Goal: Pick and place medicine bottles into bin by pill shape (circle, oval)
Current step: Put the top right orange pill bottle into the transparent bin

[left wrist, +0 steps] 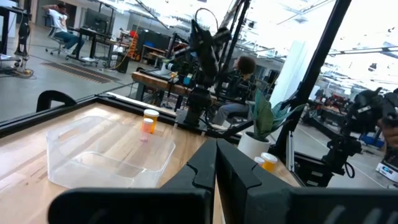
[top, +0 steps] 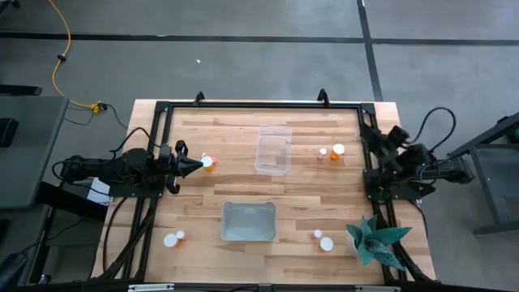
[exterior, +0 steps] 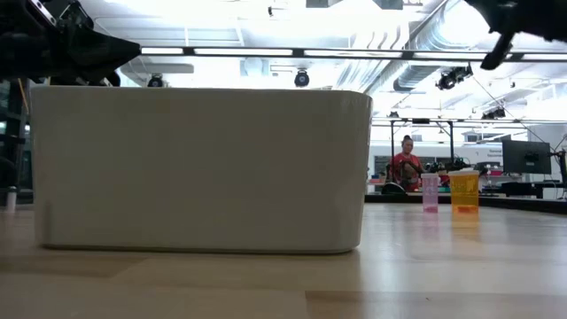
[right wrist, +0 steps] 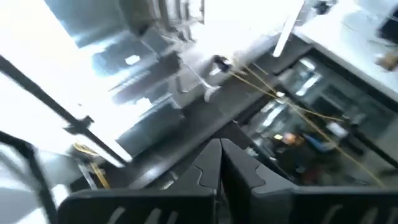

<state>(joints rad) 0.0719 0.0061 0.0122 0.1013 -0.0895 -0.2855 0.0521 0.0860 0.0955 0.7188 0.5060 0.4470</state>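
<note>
My left fingers [top: 195,166] are pressed together with nothing between them, their tips just short of one orange medicine bottle [top: 208,163] near the left side of the wooden table [top: 308,195]. Straight ahead of them, past that bottle, a clear bin [top: 273,150] sits near the middle of the table, and seen from my left wrist its see-through wall [left wrist: 106,163] lies just in front of the closed fingers [left wrist: 216,165]. Beyond the clear bin, two more bottles [top: 333,152] stand close together toward the right side, one orange and one paler. Off to the side of my left fingers, nearer the front edge, a second bin with a greyish inside [top: 248,221] rests on the table; from table height its white wall [exterior: 199,168] fills much of the picture, with the two far bottles [exterior: 452,191] showing beside it. Another pair of white-capped bottles [top: 173,238] stands at the front left corner, and a third pair [top: 322,240] at the front right, next to a potted green plant [top: 375,241]. My right fingers [right wrist: 219,163] are also shut and empty, held up at the right edge of the table, well apart from every bottle, pointing off into the room. In the room behind, a person in red [exterior: 406,167] sits at a desk.
</note>
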